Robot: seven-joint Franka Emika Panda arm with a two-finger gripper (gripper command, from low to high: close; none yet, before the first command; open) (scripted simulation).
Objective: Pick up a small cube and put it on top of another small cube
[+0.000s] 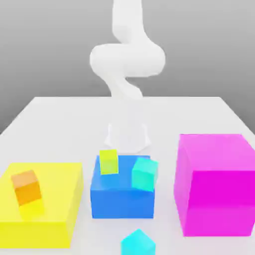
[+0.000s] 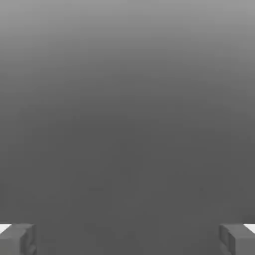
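The small bright cyan cube (image 1: pixel 137 243) lies on the white table near the front edge, just in front of a blue block (image 1: pixel 122 199). The greener turquoise small cube (image 1: pixel 144 173) sits on top of that blue block, toward the exterior view's right. In the hand view my gripper (image 2: pixel 127 239) is open: its two grey fingertips (image 2: pixel 17 239) stand far apart, with only plain grey background between them. The white arm (image 1: pixel 127 60) rises at the back of the table, well behind and above the cubes.
A yellow-green small cube (image 1: pixel 108 162) shares the blue block's top, on the exterior view's left. A low yellow block (image 1: pixel 55 199) on that side carries an orange cube (image 1: pixel 26 187) and a small yellow cube (image 1: pixel 32 208). A tall magenta block (image 1: pixel 216 182) stands on the opposite side.
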